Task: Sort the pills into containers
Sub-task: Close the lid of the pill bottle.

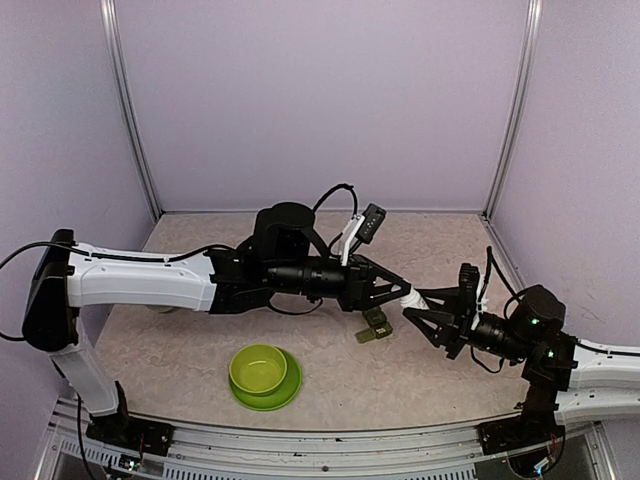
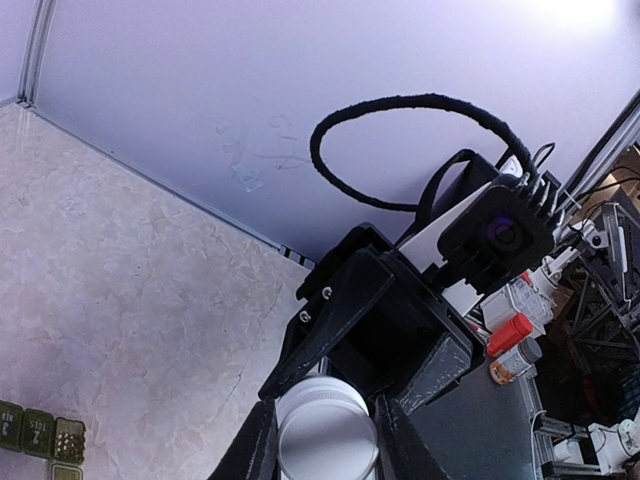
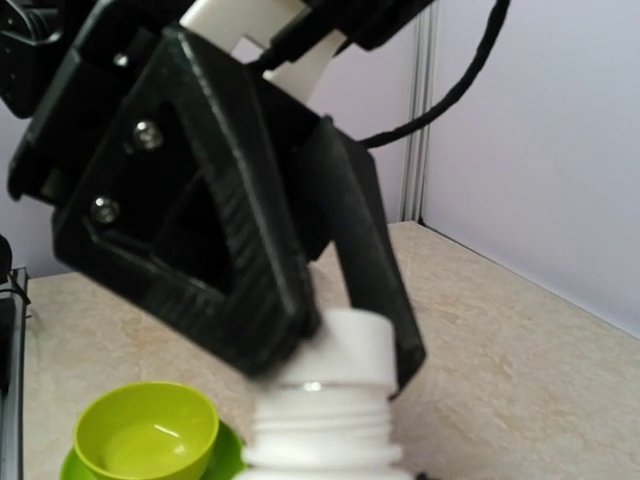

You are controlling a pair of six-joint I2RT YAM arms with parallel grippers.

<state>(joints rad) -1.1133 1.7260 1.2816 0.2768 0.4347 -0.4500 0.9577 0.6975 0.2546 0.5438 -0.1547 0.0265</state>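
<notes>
Midair, left gripper [image 1: 403,293] pinches the cap [image 3: 350,345], right gripper [image 1: 418,306] clamps the white pill bottle [image 3: 320,435], near the pill box [image 1: 375,326]; lime-green bowl [image 1: 258,367] sits apart.

Even soft light; left claw [image 3: 340,340] and white bottle [image 3: 320,430] blur close up.

Robotics lab test cell. An enclosure is formed by plain lavender panel walls [image 1: 320,100] set in aluminium posts [image 1: 130,110] over a marble-patterned tabletop [image 1: 190,350]. The left arm [image 1: 140,278] and right arm [image 1: 610,360] are bolted at the near edge, with a cable loop [image 2: 400,105] left exposed. Metal racking [image 2: 605,290] and capped vials [image 2: 512,345] are glimpsed outside.
</notes>
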